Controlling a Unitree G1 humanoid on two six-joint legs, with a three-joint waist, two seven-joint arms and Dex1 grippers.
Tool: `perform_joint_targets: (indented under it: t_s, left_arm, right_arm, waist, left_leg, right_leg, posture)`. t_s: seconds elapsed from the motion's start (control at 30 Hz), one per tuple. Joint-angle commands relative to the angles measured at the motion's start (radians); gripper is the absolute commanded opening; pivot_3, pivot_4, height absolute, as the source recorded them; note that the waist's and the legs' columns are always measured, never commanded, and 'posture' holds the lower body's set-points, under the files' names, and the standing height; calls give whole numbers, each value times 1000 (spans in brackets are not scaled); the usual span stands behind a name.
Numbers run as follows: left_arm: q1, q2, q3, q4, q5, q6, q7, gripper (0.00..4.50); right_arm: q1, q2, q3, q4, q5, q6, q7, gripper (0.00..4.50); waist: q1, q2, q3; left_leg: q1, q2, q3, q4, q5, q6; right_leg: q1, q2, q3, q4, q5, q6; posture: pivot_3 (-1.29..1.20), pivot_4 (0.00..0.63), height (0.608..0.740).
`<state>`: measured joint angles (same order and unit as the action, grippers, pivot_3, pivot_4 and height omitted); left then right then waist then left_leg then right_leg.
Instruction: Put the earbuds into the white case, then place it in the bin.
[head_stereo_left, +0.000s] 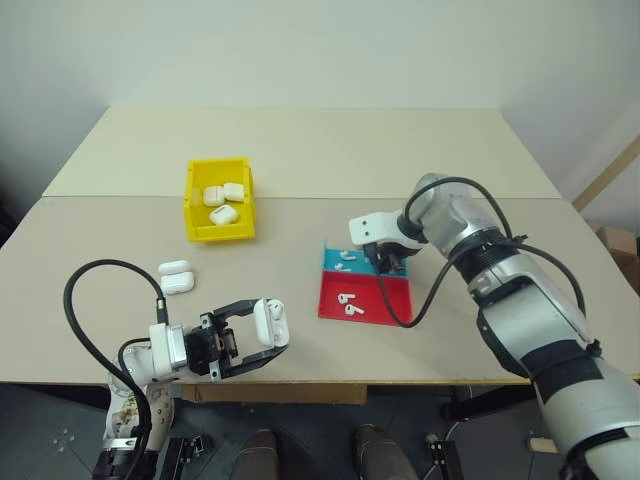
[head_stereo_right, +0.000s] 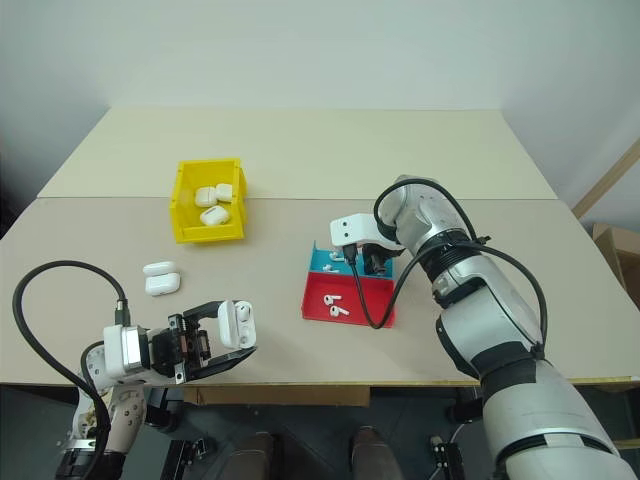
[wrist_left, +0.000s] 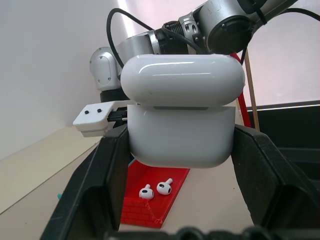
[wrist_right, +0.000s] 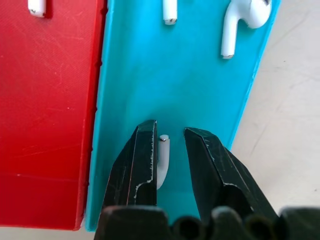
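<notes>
Earbud sits between the right gripper fingers, stem tip showing, over the blue tray. It lies against one finger w/ a gap to the other, so whether it's truly pinched or just bracketed: can't tell. Jaws part-closed around it.

White case is clamped in the left gripper, lid hinged open, held off the table near the front edge, approx 8 o'clock from the trays. Bin stands at approx 10 o'clock from the trays, 3 cases already in it; 1 more case lies on the table between bin and left gripper.

Doing this step well, imo: firm up the pinch before lifting, lift straight clear of the tray wall, then bring the bud to the open case w/ stem pointing down into its socket. Left arm should hold the case steady, mouth facing the incoming bud.

Hard to see: the bud's head is hidden behind the finger. Case sockets can't be made out, so can't say if 1 bud is already in. 2 buds lie in the red tray; 2 more in the blue, 1 cut off at frame edge.
</notes>
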<state>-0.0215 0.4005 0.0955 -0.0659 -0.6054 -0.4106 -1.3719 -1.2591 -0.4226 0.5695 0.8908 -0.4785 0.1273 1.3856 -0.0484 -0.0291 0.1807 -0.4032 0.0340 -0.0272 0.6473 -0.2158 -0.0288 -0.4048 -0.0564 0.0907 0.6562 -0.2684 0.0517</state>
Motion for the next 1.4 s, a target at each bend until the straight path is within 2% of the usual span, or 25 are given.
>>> perform_joint_targets:
  t_s: [0.03,0.37,0.47,0.6,1.0,1.1,1.17,1.4]
  left_arm:
    - [-2,8,8,-6,-10,-20,-1,2769]
    - [-9,5,8,9,-10,-26,-10,2769]
    - [-6,2,8,15,-8,-33,-13,2769]
    - [-2,0,10,25,-8,-43,-17,2769]
    - [17,-4,10,45,-5,-86,-16,2769]
    - [24,-1,11,51,-6,-95,-16,2769]
    - [31,1,11,43,-6,-92,-10,2769]
    - [43,12,4,-7,3,-69,27,2769]
  right_arm:
    - [-48,-32,-56,-37,44,-45,3,1221]
    - [-98,44,-65,8,45,-48,-65,1221]
    - [-113,72,-59,32,39,-62,-81,1770]
    - [-137,114,-52,70,30,-54,-98,3154]
    - [-187,213,-25,236,-17,-39,-194,3154]
    - [-187,221,-32,253,-13,-44,-186,2592]
    - [-188,226,-35,259,-12,-38,-192,1959]
    - [-189,228,-31,266,-18,-44,-193,1959]
  waist:
    - [0,0,0]
    - [-15,0,0]
    - [-18,0,0]
    - [-20,1,0]
    - [-21,1,0]
    - [-21,1,0]
    - [-21,1,0]
    - [-21,1,1]
  left_leg:
    - [0,0,0,0,0,0]
    - [0,0,0,0,0,0]
    - [0,0,0,0,0,0]
    - [-1,0,-1,0,0,0]
    - [0,0,-1,0,0,0]
    - [0,0,-1,0,0,0]
    - [0,0,-1,0,0,0]
    - [0,0,-1,-1,0,0]
  right_leg:
    - [0,0,0,0,0,0]
    - [0,0,0,1,0,0]
    - [-1,0,0,1,0,0]
    - [-1,0,0,1,0,0]
    - [-1,0,0,1,0,-1]
    - [-1,0,0,1,0,-1]
    - [-1,0,0,1,0,-1]
    - [-1,0,0,1,0,-1]
  posture:
    - [0,150,740]
    - [0,150,740]
    - [0,150,740]
    - [0,150,740]
    - [0,150,740]
    - [0,150,740]
    - [0,150,740]
    - [0,150,740]
